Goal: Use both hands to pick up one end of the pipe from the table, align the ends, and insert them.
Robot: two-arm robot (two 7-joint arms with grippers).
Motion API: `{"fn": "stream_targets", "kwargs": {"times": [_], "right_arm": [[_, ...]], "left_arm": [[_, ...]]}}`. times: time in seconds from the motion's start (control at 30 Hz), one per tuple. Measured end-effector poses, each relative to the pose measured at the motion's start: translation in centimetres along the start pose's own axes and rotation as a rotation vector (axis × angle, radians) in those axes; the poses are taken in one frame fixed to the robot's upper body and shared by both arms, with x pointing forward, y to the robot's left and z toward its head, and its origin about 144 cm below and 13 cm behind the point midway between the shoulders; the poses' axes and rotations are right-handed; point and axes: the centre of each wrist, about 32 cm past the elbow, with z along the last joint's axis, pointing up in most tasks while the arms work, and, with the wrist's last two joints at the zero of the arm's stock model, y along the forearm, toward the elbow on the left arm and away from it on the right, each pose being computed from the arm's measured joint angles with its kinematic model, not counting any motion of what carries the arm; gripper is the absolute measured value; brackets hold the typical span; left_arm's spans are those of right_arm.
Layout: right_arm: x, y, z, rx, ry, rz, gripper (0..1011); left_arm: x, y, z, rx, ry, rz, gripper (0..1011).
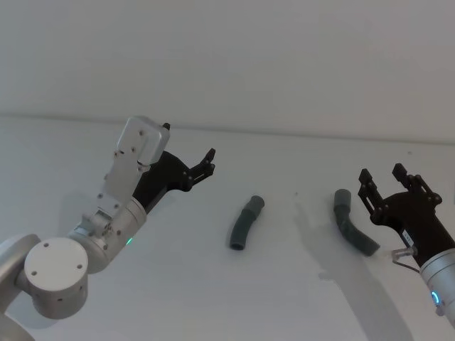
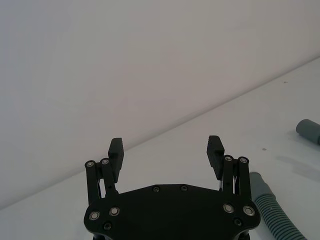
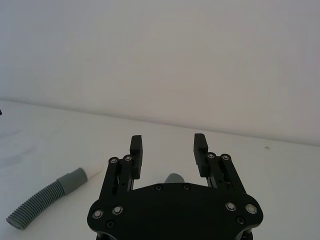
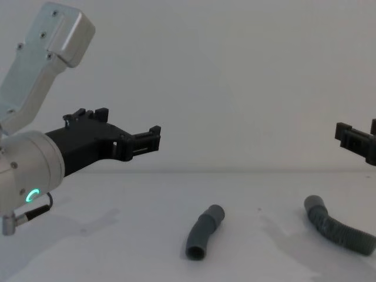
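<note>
Two dark grey pipe pieces lie apart on the white table [image 1: 213, 298]. The shorter bent piece [image 1: 246, 223] [image 4: 202, 233] [image 2: 272, 210] [image 3: 42, 200] is in the middle, its collar end pointing away from me. Further right lies the longer ribbed hose [image 1: 353, 223] [image 4: 341, 230], cuff end [image 2: 309, 131] [image 3: 174, 178] far. My left gripper [image 1: 207, 163] [image 4: 154, 138] [image 2: 165, 150] hovers open and empty, left of the short piece. Beside the hose, just to its right and above the table, my right gripper [image 1: 382, 172] [image 3: 168, 145] is open and empty too.
A pale wall [image 1: 284, 57] rises behind the table's far edge. Bare white surface lies between the two pieces and in front of them.
</note>
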Motion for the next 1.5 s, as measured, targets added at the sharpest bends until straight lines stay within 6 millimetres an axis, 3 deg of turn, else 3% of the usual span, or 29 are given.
{"fn": "stream_targets", "kwargs": {"times": [1.5], "right_arm": [[0.00,0.00,0.00,0.000,0.000,0.000,600]], "left_arm": [[0.00,0.00,0.00,0.000,0.000,0.000,1001]]}}
